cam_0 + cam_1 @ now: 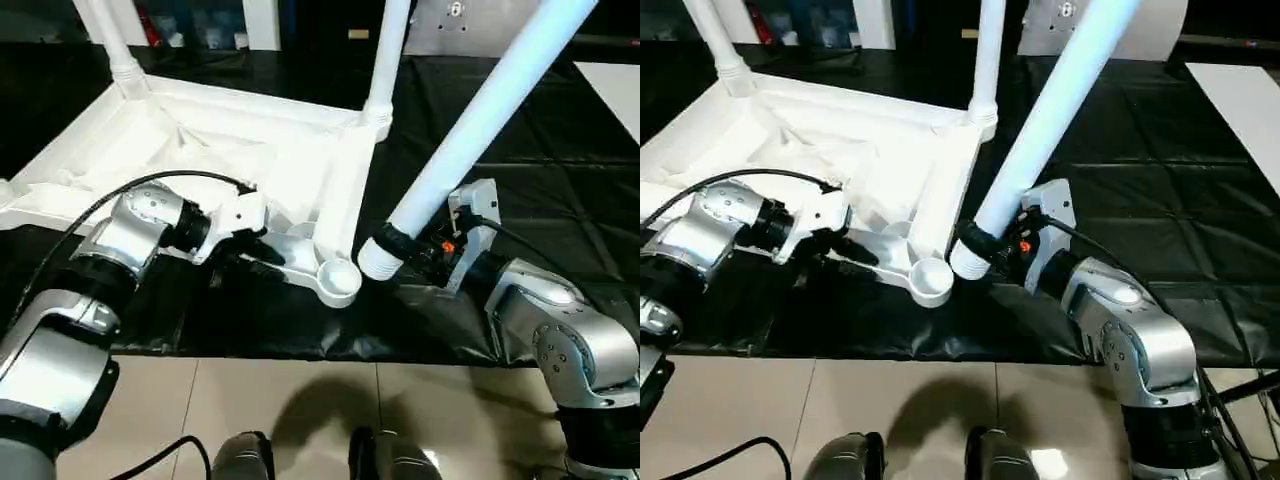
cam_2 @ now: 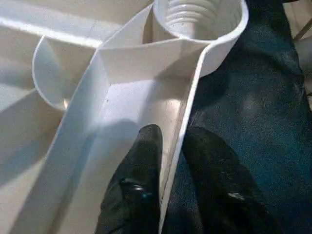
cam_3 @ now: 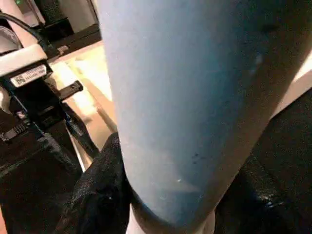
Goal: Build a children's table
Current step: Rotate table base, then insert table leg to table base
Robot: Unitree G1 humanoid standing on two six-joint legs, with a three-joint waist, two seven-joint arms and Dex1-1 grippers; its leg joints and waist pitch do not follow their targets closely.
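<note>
The upturned tabletop [image 1: 230,150] lies on the black worktable [image 1: 560,150]. Its near rim is pinched between the left gripper [image 2: 171,146] fingers, just beside the empty corner socket [image 1: 338,280]. A loose leg [image 1: 480,120] is clamped by the right gripper [image 1: 400,250], its end beside that socket, tilted. Cross-threading is risked if the tilt is kept; the top could be dragged if the rim slips.

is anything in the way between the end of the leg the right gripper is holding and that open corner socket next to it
Nothing visible. The leg, held in the right gripper, has its lower end just beside the empty corner socket, with only bare black cover between them. The left gripper straddles the tabletop's rim further back, away from that gap.
</note>
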